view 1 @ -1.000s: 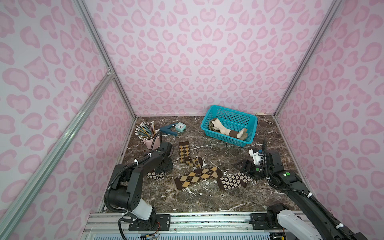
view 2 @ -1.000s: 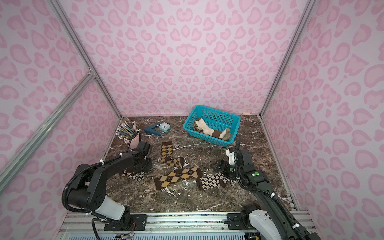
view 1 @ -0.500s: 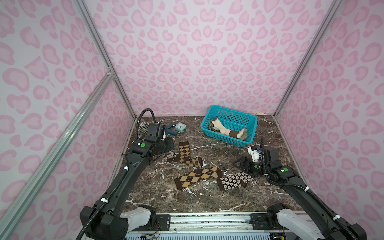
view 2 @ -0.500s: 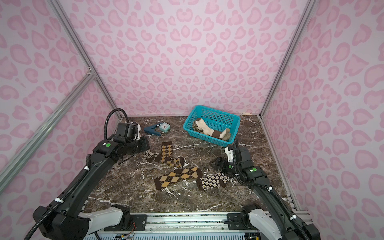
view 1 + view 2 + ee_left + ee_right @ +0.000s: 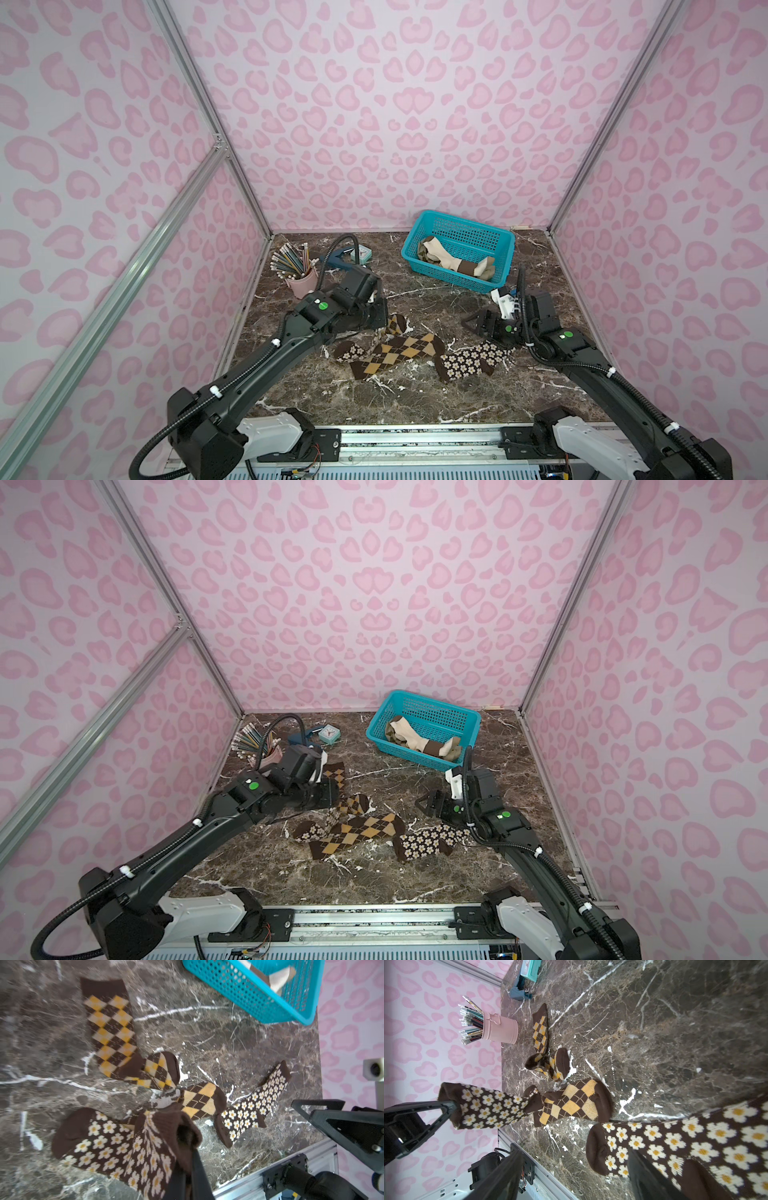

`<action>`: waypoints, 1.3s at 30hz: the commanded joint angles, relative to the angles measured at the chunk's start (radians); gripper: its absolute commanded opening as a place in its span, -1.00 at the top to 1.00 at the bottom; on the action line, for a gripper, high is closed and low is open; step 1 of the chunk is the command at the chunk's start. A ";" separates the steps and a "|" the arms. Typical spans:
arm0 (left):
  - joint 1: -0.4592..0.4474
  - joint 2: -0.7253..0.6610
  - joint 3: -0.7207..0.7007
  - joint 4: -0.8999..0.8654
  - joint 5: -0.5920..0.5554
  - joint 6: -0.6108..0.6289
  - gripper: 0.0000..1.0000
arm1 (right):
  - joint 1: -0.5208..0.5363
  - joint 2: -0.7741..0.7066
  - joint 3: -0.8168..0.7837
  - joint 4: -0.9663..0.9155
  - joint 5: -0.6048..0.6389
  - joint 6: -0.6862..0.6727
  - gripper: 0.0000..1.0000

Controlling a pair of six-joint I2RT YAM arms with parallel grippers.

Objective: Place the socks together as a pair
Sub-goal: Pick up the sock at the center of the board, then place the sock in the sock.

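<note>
My left gripper (image 5: 190, 1153) is shut on the brown cuff of a dark brown flowered sock (image 5: 108, 1147), whose foot trails on the table beside an argyle sock (image 5: 399, 351). In both top views that gripper (image 5: 379, 320) (image 5: 328, 798) partly covers a second argyle sock (image 5: 337, 776). The other flowered sock (image 5: 469, 359) (image 5: 695, 1147) lies flat to the right. My right gripper (image 5: 478, 324) (image 5: 571, 1178) hovers open just behind it, with nothing between its fingers. Cream-and-brown socks (image 5: 453, 262) lie in the teal basket (image 5: 494, 243).
A pink cup of pencils (image 5: 302, 282) stands at the back left by the wall. A small teal clock (image 5: 329, 733) and a blue object (image 5: 338, 259) sit behind my left arm. The metal rail (image 5: 415, 434) runs along the front edge.
My left arm swung from low by the left wall up and to the right, bringing the flowered sock beside the argyle socks. The right arm hardly moved and stayed open.
</note>
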 commanded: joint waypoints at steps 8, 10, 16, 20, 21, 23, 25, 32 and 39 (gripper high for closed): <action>-0.231 0.291 0.067 0.310 0.054 -0.148 0.94 | 0.001 -0.058 -0.051 -0.053 0.060 0.017 -0.66; -0.267 0.347 0.090 0.340 0.071 -0.159 0.94 | -0.007 -0.074 -0.058 -0.070 0.091 0.024 -0.66; -0.326 0.421 0.111 0.414 0.093 -0.216 0.94 | -0.120 -0.161 -0.081 -0.130 0.092 0.009 -0.66; -0.351 0.435 0.092 0.470 0.116 -0.245 0.93 | -0.162 -0.183 -0.117 -0.144 0.066 -0.013 -0.66; -0.356 0.447 0.096 0.472 0.119 -0.244 0.93 | -0.164 -0.180 -0.130 -0.142 0.059 -0.012 -0.66; -0.356 0.467 0.098 0.490 0.135 -0.243 0.88 | -0.164 -0.174 -0.144 -0.138 0.054 -0.005 -0.66; -0.356 0.494 0.113 0.504 0.162 -0.231 0.81 | -0.164 -0.179 -0.149 -0.132 0.057 0.001 -0.66; -0.366 0.565 0.189 0.497 0.225 -0.193 0.71 | -0.171 -0.173 -0.123 -0.154 0.083 -0.015 -0.65; -0.366 0.542 0.183 0.507 0.239 -0.166 0.90 | -0.171 -0.182 -0.135 -0.135 0.045 -0.010 -0.63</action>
